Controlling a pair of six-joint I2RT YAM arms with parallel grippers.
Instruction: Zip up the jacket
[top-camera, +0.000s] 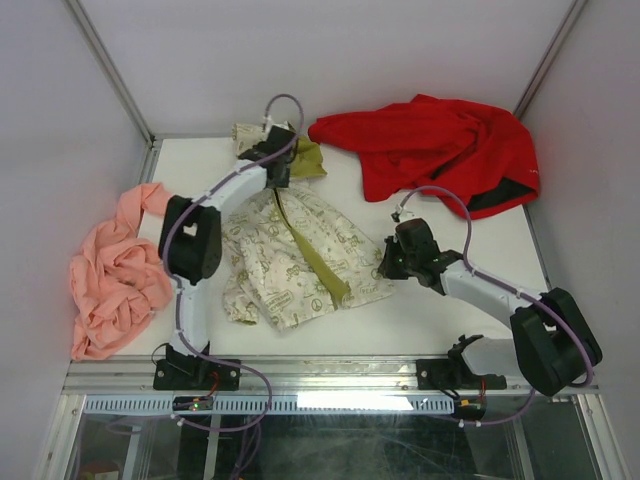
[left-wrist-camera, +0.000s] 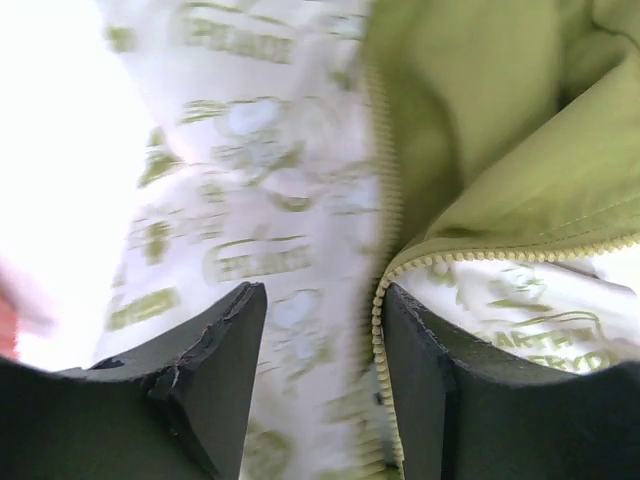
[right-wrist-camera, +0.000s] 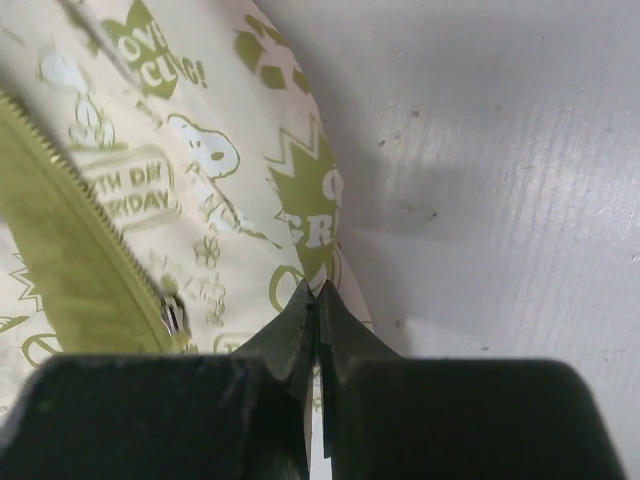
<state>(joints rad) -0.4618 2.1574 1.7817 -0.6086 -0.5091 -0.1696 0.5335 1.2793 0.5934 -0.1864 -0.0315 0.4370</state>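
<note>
Jacket (top-camera: 300, 260) looks soft, limp; left fingers (left-wrist-camera: 200, 380) spread over collar; right fingers (right-wrist-camera: 290, 330) pressed together at hem; pinch the slider (right-wrist-camera: 175, 315).

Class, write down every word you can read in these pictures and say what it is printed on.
"OVE" "CLING!" - jacket print, right wrist view, beginnings cut off
"TH DAY" "ERYDAY" - same print, beginnings hidden
"GR" - same print, rest hidden
"EARTH" - jacket print, left wrist view
Other words there, and all in the top view: too blurred or small.
</note>
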